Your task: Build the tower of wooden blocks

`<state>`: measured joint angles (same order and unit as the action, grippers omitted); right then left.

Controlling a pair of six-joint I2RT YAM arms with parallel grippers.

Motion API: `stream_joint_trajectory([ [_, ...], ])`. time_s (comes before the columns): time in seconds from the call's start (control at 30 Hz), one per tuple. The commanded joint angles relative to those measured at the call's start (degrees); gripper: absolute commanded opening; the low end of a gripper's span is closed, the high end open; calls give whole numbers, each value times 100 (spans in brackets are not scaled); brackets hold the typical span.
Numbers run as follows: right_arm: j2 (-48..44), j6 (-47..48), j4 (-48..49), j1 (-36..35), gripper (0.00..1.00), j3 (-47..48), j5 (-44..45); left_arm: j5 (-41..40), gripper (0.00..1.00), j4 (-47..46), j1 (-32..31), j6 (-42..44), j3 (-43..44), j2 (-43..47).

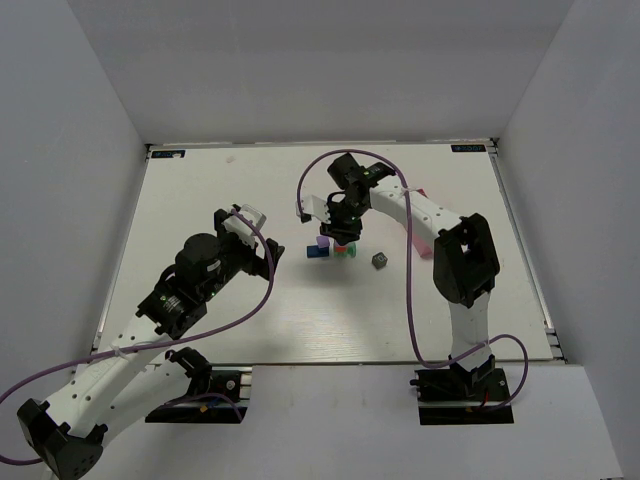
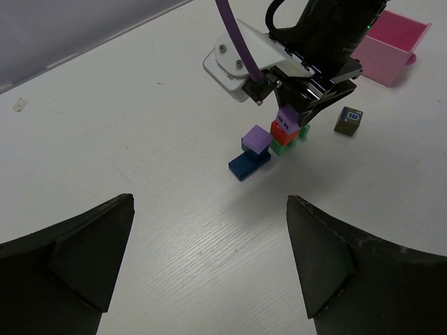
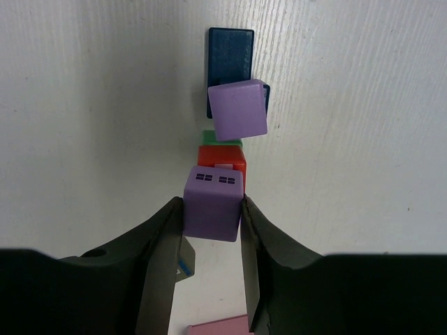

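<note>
The wood block tower [image 2: 282, 132] stands mid-table: a red-orange block [image 3: 222, 158] on a green block [image 3: 221, 136]. Beside it a plain purple block [image 3: 239, 109] sits tilted on a dark blue block [image 3: 230, 56]. My right gripper [image 3: 213, 209] is shut on a purple block with window marks [image 3: 214, 202] and holds it over the red-orange block; whether they touch I cannot tell. A dark grey block [image 2: 348, 120] lies apart to the right, also in the top view [image 1: 380, 260]. My left gripper [image 2: 209, 258] is open and empty, high over bare table short of the blocks.
A pink tray [image 2: 392, 45] stands behind the right arm, also in the top view [image 1: 421, 240]. The right arm's cable [image 1: 408, 290] loops over the table. White walls enclose the table's back and sides.
</note>
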<state>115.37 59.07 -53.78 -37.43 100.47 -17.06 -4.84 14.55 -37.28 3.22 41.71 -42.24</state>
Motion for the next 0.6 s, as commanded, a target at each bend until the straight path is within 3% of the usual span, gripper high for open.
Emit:
stream_joint_trajectory([
  [0.0,12,105,-150,-28,14,272,-43,106,100,-57,10,38,-14,84],
  [0.57,64,149,-80,-45,23,272,10,106,100,-57,10,38,-14,84],
])
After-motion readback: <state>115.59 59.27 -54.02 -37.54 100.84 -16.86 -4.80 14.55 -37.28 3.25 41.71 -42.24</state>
